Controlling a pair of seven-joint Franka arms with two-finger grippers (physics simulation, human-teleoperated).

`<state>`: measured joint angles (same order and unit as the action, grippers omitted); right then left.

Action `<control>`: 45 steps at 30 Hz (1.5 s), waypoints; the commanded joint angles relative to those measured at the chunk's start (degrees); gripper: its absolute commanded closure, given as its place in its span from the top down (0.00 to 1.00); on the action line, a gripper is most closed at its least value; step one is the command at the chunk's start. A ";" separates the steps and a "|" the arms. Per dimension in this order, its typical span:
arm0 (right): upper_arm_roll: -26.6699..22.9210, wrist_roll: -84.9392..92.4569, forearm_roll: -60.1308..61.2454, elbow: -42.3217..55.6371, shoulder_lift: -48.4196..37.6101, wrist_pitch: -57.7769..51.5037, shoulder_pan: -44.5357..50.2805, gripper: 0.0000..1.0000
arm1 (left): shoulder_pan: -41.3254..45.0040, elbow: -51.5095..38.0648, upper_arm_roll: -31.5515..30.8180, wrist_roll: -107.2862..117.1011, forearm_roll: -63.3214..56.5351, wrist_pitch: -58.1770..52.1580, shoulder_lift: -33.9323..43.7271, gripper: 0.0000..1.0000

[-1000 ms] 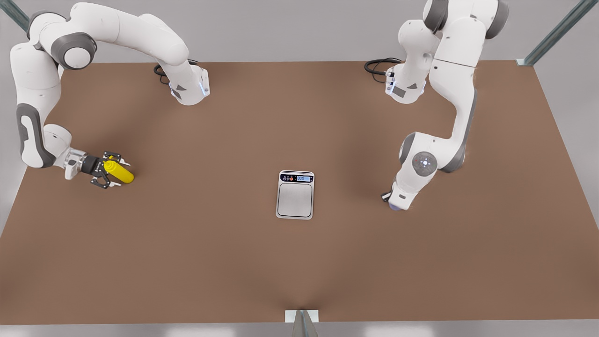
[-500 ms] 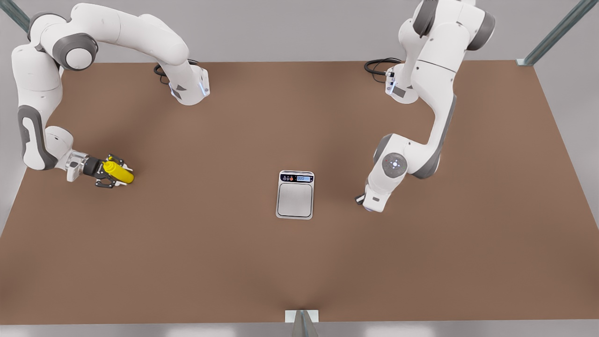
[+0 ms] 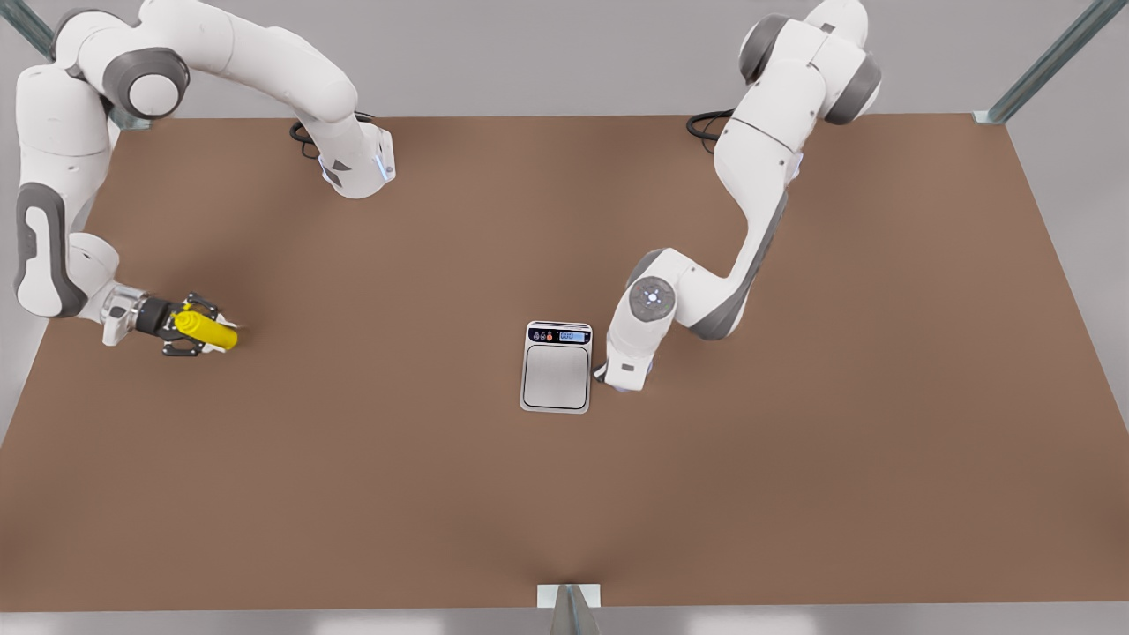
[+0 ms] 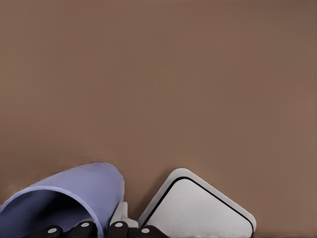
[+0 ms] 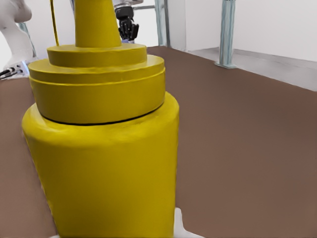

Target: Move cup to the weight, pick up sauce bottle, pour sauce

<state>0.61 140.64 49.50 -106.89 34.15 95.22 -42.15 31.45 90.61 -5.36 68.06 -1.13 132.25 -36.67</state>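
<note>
Gripping the cup (image 4: 64, 198), left tool (image 4: 96, 230) just beside the weight (image 3: 557, 368).

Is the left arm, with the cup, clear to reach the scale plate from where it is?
Probably yes. The left gripper holds the cup right beside the scale, whose plate is bare. The right gripper with the bottle is far off.

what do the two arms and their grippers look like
Both arms are glossy white rounded segments with grey joint bands; black cables coil at each base. The right gripper is black with linked metal fingers. The left gripper shows black links with silver rivets.
</note>
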 commanded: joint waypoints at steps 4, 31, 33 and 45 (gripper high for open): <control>-0.17 -10.30 -0.02 2.82 -6.02 0.75 5.50 0.52 | 2.39 -3.95 0.00 4.00 -0.01 -0.77 -2.53 0.26; 0.00 -100.30 -44.93 9.15 -20.17 34.94 61.13 0.54 | 10.74 -23.99 0.79 14.64 -2.12 -12.28 -11.05 0.67; 0.00 -105.83 -49.06 7.75 -20.96 36.61 62.28 0.54 | 10.48 -24.78 0.79 14.47 -1.95 -14.30 -9.65 0.67; -0.17 -146.18 -89.48 7.92 -19.56 28.44 80.12 0.54 | -22.83 -16.19 10.19 -50.98 5.17 -34.43 7.65 1.00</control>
<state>0.52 -6.95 -42.26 -98.77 14.80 122.71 38.49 8.58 79.36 4.94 14.96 3.23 100.37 -25.90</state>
